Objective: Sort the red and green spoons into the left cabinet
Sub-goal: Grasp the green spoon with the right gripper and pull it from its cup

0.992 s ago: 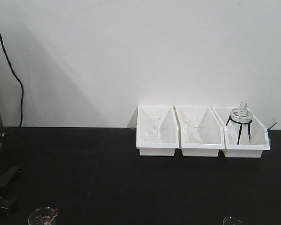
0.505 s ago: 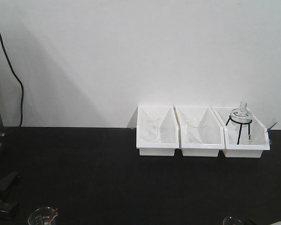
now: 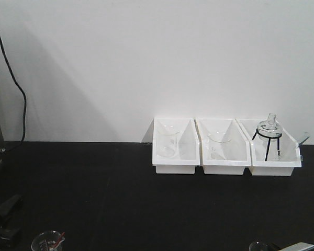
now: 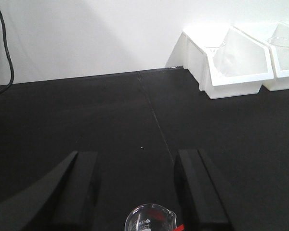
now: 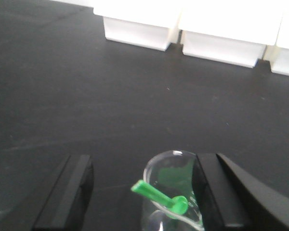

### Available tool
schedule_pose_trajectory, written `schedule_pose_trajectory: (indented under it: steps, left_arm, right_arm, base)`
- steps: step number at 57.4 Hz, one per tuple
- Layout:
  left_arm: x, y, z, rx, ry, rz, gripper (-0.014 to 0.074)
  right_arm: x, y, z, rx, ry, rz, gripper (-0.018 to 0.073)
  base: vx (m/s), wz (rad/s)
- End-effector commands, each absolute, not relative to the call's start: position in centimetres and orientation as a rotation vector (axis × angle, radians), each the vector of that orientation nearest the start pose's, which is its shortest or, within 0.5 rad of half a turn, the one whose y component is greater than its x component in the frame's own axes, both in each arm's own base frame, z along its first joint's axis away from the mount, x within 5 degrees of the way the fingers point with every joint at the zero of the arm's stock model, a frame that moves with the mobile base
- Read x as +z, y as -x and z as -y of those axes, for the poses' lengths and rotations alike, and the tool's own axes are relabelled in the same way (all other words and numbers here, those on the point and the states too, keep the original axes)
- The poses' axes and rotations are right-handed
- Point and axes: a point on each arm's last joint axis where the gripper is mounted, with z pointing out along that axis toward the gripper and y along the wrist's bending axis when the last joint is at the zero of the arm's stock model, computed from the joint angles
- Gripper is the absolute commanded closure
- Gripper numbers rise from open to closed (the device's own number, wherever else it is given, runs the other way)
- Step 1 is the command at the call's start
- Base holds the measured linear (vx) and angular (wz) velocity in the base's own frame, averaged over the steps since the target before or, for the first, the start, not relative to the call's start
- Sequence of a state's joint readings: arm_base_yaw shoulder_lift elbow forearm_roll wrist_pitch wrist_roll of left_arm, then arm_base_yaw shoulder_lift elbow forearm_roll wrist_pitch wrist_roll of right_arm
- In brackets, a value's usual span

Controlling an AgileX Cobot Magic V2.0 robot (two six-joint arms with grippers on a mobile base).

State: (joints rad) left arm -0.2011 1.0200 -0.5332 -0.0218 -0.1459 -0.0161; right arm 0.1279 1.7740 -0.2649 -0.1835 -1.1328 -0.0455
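There is some faint pale print on the wall of the small glass beaker [image 4: 149, 220] in the left wrist view, but it is too small and blurred to read. No other writing shows.

The green spoon [image 5: 159, 195] is bright green plastic with a slim handle. It stands tilted in a second clear beaker [image 5: 173, 192], and its handle end sticks out over the rim toward the left of the picture. Of the red spoon [image 4: 181, 226] only a small bright red piece shows, at the edge of the first beaker. Both beakers stand on the black tabletop [image 3: 120, 198], near its front edge and well apart from each other.

The left end effector [image 4: 137, 154] has its fingers spread wide, with the beaker of the red spoon below them. It holds nothing. The right end effector [image 5: 143, 156] is also spread, and the beaker with the green spoon stands between its fingers, close to the right one.

At the back, against the white wall, three white bins stand side by side. The left bin [image 3: 175, 168] and the middle bin [image 3: 224, 169] each hold a clear glass beaker. The right bin [image 3: 272, 170] holds a glass flask [image 3: 268, 128] on a black tripod stand [image 3: 266, 146].
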Motion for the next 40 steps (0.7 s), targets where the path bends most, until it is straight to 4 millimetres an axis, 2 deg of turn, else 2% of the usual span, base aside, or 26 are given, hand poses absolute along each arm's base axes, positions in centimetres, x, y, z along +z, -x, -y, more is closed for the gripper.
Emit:
schedule_pose_trajectory:
  steps: [1, 7, 13, 15, 16, 21, 40]
  left_arm:
    - [30.54, -21.1, 4.4, -0.185, -0.134, -1.698, 0.0137]
    - [30.54, -21.1, 4.4, -0.185, -0.134, -1.698, 0.0137]
    - [30.54, -21.1, 4.4, -0.185, -0.134, -1.698, 0.0137]
    - [30.54, -21.1, 4.4, -0.185, -0.134, -1.698, 0.0137]
    - [30.54, -21.1, 4.4, -0.185, -0.134, -1.698, 0.0137]
    - [30.54, -21.1, 4.4, -0.185, -0.134, -1.698, 0.0137]
    - [30.54, -21.1, 4.4, -0.185, -0.134, -1.699, 0.0137]
  right_arm:
    - [14.88, -24.26, -4.67, 0.161, 0.316, -1.58, 0.0107]
    - [14.88, -24.26, -4.67, 0.161, 0.316, -1.58, 0.0182]
    - [14.88, -24.26, -4.67, 0.161, 0.316, -1.58, 0.0302]
    - [14.88, -24.26, -4.67, 0.161, 0.316, -1.58, 0.035]
    - [14.88, -24.26, -4.67, 0.161, 0.316, -1.58, 0.0471]
    - [14.88, -24.26, -4.67, 0.161, 0.316, -1.58, 0.0567]
    - [15.05, -24.24, -4.67, 0.142, 0.333, -1.569, 0.0567]
  base:
    - [0.0, 0.0]
    - [0.0, 0.0]
    - [0.0, 0.0]
    - [0.0, 0.0]
    - [0.0, 0.0]
    - [0.0, 0.0]
    - [0.0, 0.0]
